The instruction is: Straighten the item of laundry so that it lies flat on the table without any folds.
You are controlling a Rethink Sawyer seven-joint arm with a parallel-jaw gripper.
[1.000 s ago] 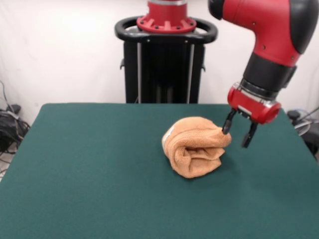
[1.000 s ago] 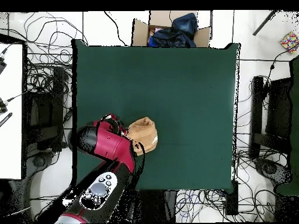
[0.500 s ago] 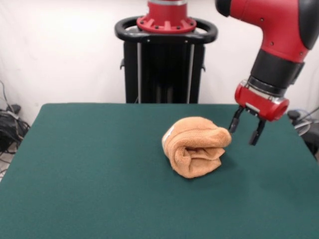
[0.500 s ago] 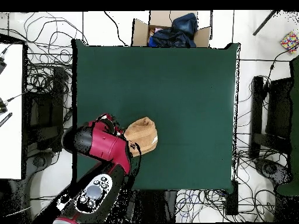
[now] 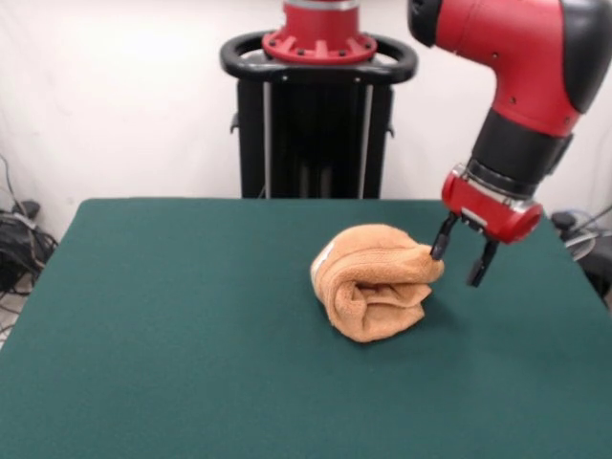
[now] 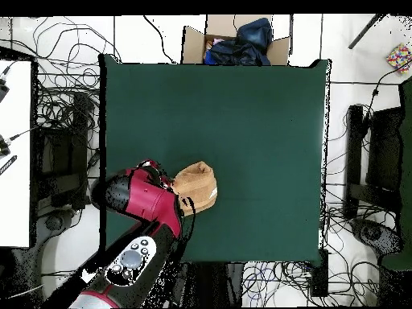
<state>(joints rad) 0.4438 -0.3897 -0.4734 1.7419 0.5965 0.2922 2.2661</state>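
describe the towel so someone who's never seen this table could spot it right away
On the big dark green table, look right of centre, just beside the red arm's open end effector. The towel is the orange-tan terry bundle rolled into a lump, the only thing lying on the green top.

The arm (image 5: 516, 57) is glossy red with black joint sections (rounded shapes). A red wrist ring carries the gripper (image 5: 461, 260), which has two thin black fingers (image 5: 441, 239).

A robotics lab — green-topped table (image 6: 265, 121) ringed by tangled floor cables (image 6: 60, 96) — red arm (image 5: 521, 86) on a pedestal (image 5: 318, 115).
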